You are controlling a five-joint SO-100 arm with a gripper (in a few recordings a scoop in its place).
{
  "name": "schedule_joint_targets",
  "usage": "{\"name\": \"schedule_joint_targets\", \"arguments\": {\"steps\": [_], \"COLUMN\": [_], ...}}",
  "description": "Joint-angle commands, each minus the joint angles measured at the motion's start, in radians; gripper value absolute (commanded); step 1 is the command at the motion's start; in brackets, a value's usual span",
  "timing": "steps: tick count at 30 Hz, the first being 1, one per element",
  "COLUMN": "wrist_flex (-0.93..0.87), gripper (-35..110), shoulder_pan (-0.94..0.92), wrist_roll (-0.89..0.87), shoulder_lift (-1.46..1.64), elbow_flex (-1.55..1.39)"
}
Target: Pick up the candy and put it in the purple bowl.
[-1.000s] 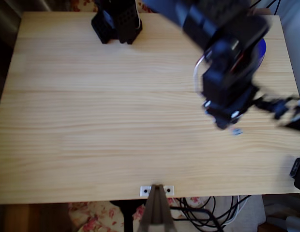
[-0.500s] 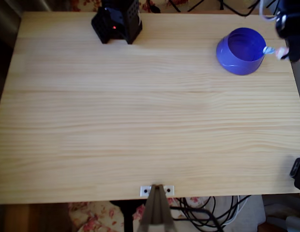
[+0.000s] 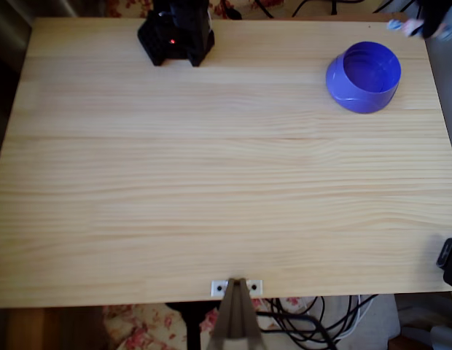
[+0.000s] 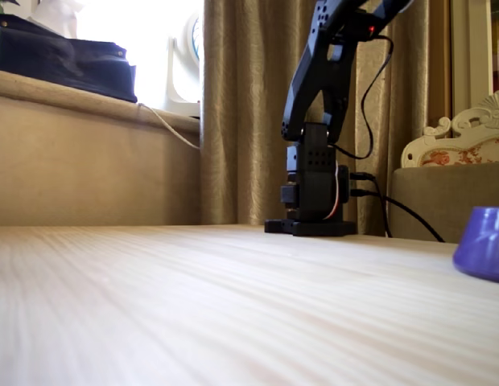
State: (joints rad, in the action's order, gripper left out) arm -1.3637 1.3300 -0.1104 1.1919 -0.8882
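The tool shows as a dark blur at the top right corner of the overhead view, cut by the frame edge. A small pale, bluish-pink thing sticks out of it toward the left; I take that for the candy, so the tool seems closed on it, though the blur leaves the jaws themselves unclear. Candy and tool sit past the far rim of the bowl, near it but not over its opening. The bowl stands upright on the desk near the right far corner, and nothing shows inside it. In the fixed view the arm rises from its base and leans out of frame at the top, with the bowl's wall at the right edge.

By my reading the carry step is in hand: the candy is lifted and not yet dropped. The next move calls for bringing the tool in over the middle of the bowl, lowering a little, then opening. Released where it hangs now, the candy would likely land outside the bowl.
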Motion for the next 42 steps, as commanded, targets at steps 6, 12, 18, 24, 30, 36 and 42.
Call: {"name": "schedule_joint_targets", "arguments": {"steps": [6, 12, 18, 24, 30, 36, 42], "wrist_flex": [0.104, 0.130, 0.109, 0.084, -0.017, -0.075, -0.141], "gripper": [0, 1, 14, 18, 13, 0, 0], "shoulder_pan": [0.020, 0.002, -0.002, -0.002, -0.087, -0.344, -0.588], "wrist_roll": [-0.032, -0.037, -0.044, -0.057, -0.034, 0.018, 0.041], "shoulder_lift": [0.202, 0.265, 0.279, 0.279, 0.295, 0.417, 0.445], "elbow_flex": [-0.190, -0.291, -0.279, -0.253, -0.149, -0.124, -0.149]}}
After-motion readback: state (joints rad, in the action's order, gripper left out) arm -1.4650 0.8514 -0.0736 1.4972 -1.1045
